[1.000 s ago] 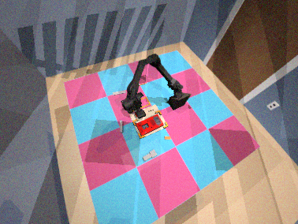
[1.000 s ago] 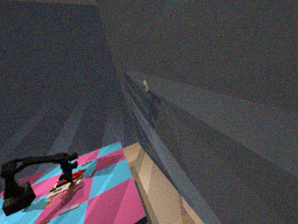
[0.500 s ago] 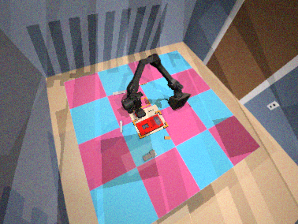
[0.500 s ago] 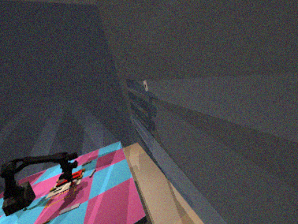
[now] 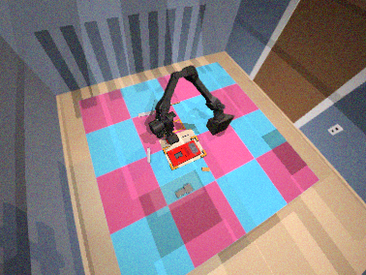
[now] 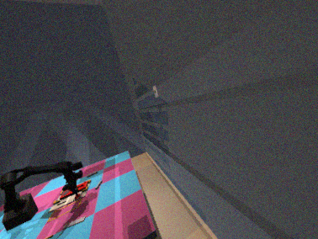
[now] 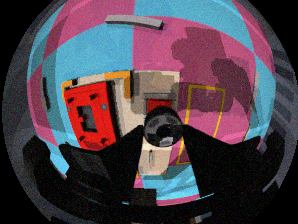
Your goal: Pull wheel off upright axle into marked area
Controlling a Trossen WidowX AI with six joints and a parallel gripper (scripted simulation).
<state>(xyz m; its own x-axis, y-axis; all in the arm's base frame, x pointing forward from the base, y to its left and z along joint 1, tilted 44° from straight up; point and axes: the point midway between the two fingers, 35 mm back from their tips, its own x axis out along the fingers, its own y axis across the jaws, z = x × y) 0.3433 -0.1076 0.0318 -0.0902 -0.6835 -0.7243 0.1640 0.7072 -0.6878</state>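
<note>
My gripper [image 7: 163,128] [image 5: 171,138] is shut on the dark round wheel [image 7: 162,123], which sits between the fingertips in the wrist view. The wheel has a dark hub and paler parts on its face. It hangs in front of the cream board [image 7: 131,111], near a small red recess. The upright axle is hidden, and I cannot tell whether the wheel is around it or clear of it. The marked area is a yellow outline [image 7: 206,87] on the pink mat, to the right of the wheel in the wrist view. The wheel is outside that outline in this view.
A red panel [image 7: 75,102] [image 5: 184,154] with a square opening is on the board, left in the wrist view. An orange strip [image 7: 127,86] is at the board's edge. A grey bar [image 7: 132,21] lies beyond. A small orange piece [image 5: 205,169] and a grey piece [image 5: 184,190] lie nearby.
</note>
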